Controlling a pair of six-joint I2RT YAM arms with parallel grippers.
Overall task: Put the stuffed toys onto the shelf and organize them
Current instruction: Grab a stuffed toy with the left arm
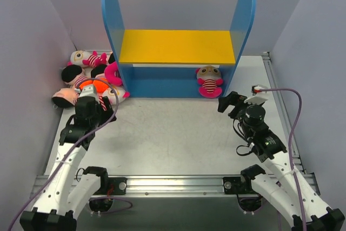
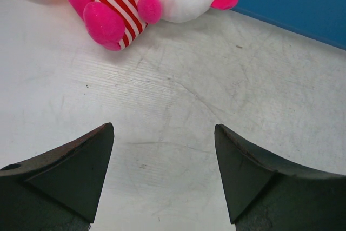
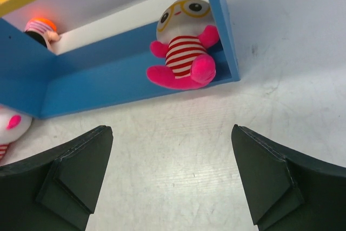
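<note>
The shelf point(image 1: 175, 47) stands at the back, with blue side panels, a yellow upper board and a blue base. One pink-striped stuffed toy point(image 1: 208, 80) sits upright on the base at its right end; it also shows in the right wrist view point(image 3: 184, 52). Several other stuffed toys point(image 1: 89, 71) lie heaped on the table left of the shelf. My left gripper point(image 1: 102, 104) is open and empty just in front of that heap; a striped toy point(image 2: 130, 6) lies ahead of its fingers. My right gripper point(image 1: 227, 103) is open and empty, in front of the shelf's right end.
The table point(image 1: 173, 133) is white, walled by grey panels left, right and behind. A metal rail point(image 1: 173, 179) runs along the near edge by the arm bases. A purple cable point(image 1: 294, 117) loops over the right arm.
</note>
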